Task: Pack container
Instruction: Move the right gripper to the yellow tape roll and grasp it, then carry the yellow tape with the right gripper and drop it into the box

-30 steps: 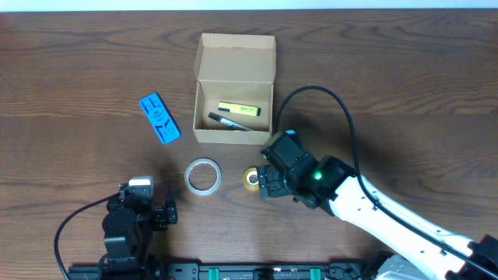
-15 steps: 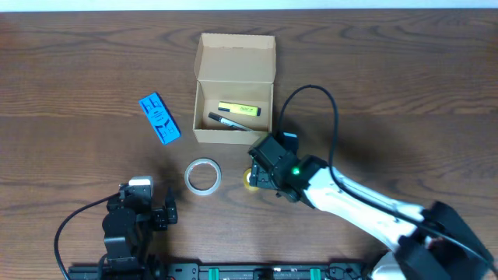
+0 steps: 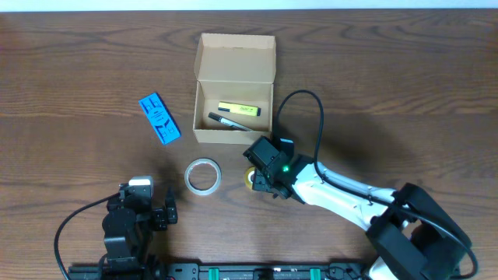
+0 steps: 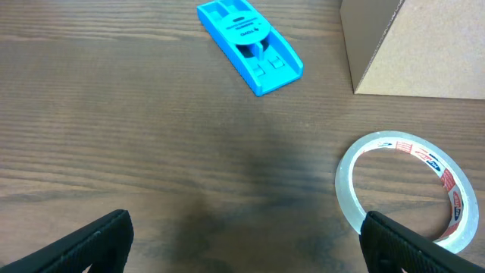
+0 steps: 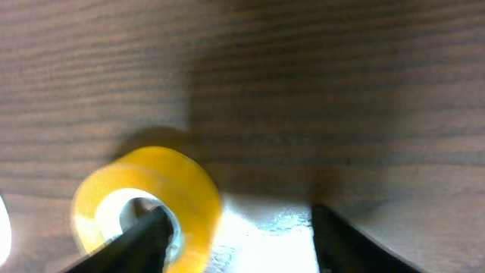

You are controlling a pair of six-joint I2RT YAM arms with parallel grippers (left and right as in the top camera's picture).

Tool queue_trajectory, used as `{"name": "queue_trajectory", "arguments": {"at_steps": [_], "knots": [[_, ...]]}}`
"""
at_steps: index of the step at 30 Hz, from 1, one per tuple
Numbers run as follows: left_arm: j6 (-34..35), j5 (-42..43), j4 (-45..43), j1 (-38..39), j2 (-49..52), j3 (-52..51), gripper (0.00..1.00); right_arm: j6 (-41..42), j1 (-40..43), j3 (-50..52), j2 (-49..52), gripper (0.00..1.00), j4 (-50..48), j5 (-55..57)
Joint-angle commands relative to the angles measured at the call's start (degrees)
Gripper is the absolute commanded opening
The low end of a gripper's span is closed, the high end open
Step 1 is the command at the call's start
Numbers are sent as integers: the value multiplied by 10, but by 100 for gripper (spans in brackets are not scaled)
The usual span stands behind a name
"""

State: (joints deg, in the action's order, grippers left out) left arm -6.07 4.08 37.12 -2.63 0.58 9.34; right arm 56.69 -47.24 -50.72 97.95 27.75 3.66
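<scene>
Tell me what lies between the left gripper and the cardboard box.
The clear tape roll lies flat there, shown in the overhead view.

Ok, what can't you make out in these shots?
- Yellow tape: right wrist view, blurred, bottom cut off by the frame; overhead, partly under the right gripper.
- Clear tape: left wrist view, partly hidden by the right finger.
- Box: left wrist view, only a corner shows.
- Print on the highlighter and blue item: too small overhead.
</scene>
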Motion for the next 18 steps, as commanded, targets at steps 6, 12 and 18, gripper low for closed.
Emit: {"name": "queue_trajectory", "arguments": {"at_steps": [6, 12, 18], "knots": [[-6, 0, 1, -4, -3, -3, 95, -9, -7, 5, 23, 8, 1, -7], [-6, 0, 1, -4, -3, -3, 95, -67, 10, -18, 6, 2, 29, -7], [-6, 0, 1, -4, -3, -3, 95, -128, 16, -85, -59, 1, 117, 16]]}}
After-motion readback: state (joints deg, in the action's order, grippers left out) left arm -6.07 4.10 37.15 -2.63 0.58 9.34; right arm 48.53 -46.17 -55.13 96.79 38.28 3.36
